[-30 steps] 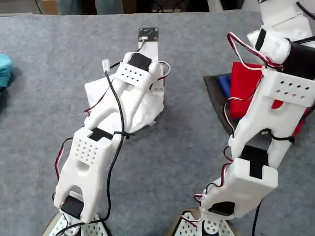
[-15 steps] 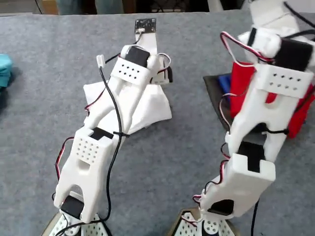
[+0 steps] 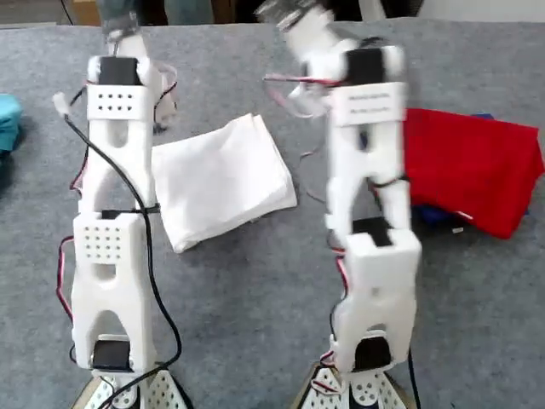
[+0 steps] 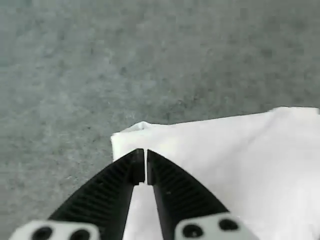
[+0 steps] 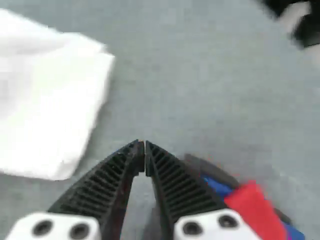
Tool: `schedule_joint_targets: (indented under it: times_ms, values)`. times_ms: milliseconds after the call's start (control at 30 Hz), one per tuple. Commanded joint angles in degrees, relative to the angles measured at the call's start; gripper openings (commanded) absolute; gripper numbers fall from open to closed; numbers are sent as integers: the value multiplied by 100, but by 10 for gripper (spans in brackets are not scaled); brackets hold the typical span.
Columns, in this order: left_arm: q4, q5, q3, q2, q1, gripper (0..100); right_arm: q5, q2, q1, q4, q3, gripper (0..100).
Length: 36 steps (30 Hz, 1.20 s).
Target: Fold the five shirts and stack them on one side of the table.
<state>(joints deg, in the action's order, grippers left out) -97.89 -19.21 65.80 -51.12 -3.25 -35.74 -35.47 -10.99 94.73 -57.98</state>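
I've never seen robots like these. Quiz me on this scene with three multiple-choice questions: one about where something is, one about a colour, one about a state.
1. The white shirt lies:
A between the left arm and right arm
B on the other shirts
C in a gripper

2. The top shirt of the pile is:
A white
B red
C teal

3. The right gripper is:
A wide open
B shut on a shirt
C shut, empty

Answers:
1 A, it lies flat on the table with an arm on each side.
2 B, the red shirt covers the blue one.
3 C, its jaws meet with nothing between them.
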Motion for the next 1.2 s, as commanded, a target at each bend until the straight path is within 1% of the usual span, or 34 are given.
schedule_joint_targets:
  times_ms: [0,133,267,400,500,633,933,1067,1167]
  values:
    - [360,53,-215,-316,-13,29,193,-171,-554,615,31,15]
    - [571,26,-154,-791,-215,29,1029,-365,-668,607,391,15]
    - [615,18,101,-1134,-470,29,1591,-769,-668,607,629,15]
    - [563,9,549,-1477,-462,29,1916,-1420,-668,607,505,15]
    - [440,9,822,-1609,-444,29,1969,-1895,-580,607,347,15]
    - [273,9,1182,-1758,-453,29,1969,-2308,-264,607,-13,15]
    - [141,18,1358,-1820,-453,29,1969,-2387,53,642,-699,15]
    - [-325,53,2325,-1829,-453,29,1969,-1930,281,642,-831,15]
    - [-316,431,2923,-1820,-453,29,1978,-1437,325,651,-637,15]
